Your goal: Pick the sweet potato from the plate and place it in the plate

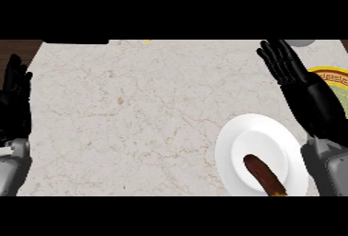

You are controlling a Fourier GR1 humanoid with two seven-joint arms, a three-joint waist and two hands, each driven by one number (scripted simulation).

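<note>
Sweet potato point(263, 175) lies lengthwise in the white plate point(234, 138) at the near right of the marble counter point(122, 115), untouched by either hand. Farther right, a yellow-rimmed patterned plate point(334, 76) shows partly behind the right hand point(299, 78); what it holds cannot be told. That hand's fingers are straight and spread, pointing far. The left hand point(15, 99) rests open at the left edge, fingers up.

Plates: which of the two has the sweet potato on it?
The plain white plate at lower right holds the sweet potato; the yellow-rimmed plate, partly behind the right hand, shows none.
</note>
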